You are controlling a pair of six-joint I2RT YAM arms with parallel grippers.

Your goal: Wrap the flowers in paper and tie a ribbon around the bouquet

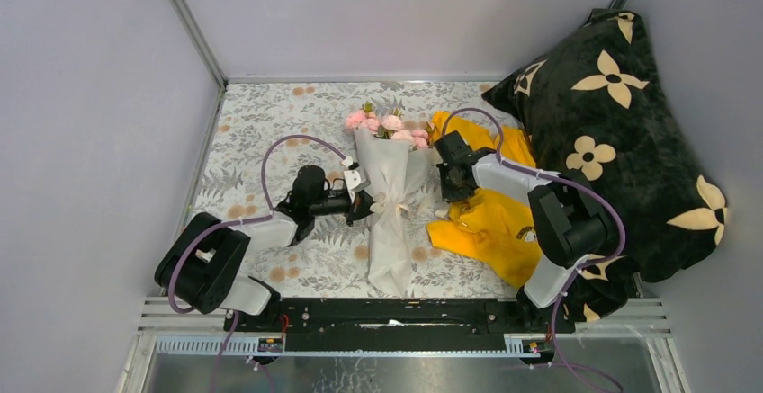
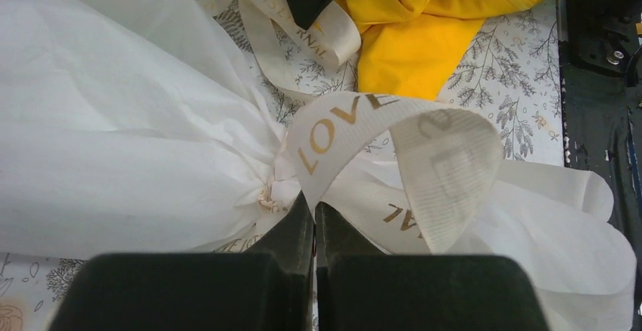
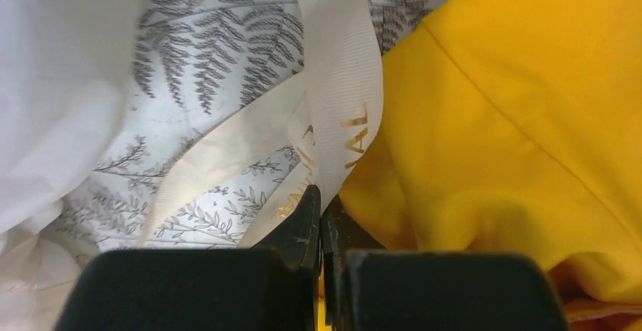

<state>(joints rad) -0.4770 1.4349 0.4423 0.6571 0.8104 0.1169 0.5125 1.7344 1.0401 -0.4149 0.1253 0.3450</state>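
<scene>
L gripper [image 2: 315, 208] pinches ribbon [image 2: 333, 123] at bouquet [image 1: 389, 186] waist; R gripper [image 3: 321, 198], its tail.

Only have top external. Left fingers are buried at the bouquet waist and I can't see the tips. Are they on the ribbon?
Observer: Yes, going by the left wrist view. The left gripper is shut, its tips pinching the base of a ribbon loop right where the paper gathers in.
Operator: And the right one?
Observer: The right wrist view shows the right gripper shut as well, with a ribbon tail running into its tips, right beside the yellow garment.
</scene>
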